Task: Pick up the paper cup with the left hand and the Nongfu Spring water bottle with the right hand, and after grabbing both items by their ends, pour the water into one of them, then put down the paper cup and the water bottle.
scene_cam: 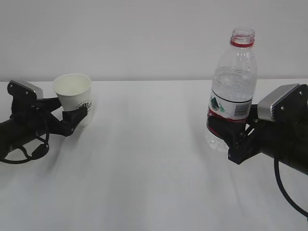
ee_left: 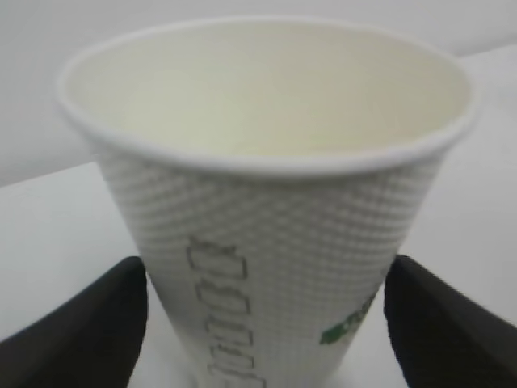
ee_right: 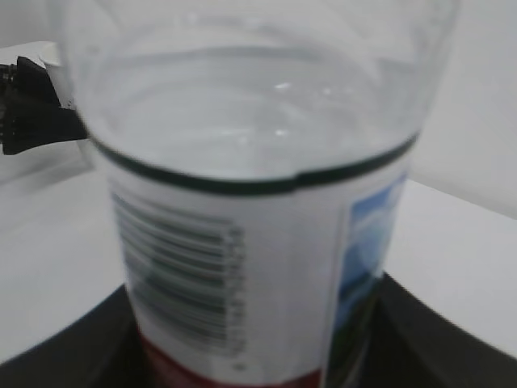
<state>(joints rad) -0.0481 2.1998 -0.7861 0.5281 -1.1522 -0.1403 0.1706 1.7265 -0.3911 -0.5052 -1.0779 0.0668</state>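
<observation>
Water bottle [scene_cam: 233, 91] label shows barcode; cup [scene_cam: 74, 98] print unreadable.

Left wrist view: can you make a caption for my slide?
Empty white paper cup seen close up, standing between the left gripper's black jaws.

Bare test bench or lab, white table [scene_cam: 154, 183], blank pale wall [scene_cam: 120, 33]
</observation>
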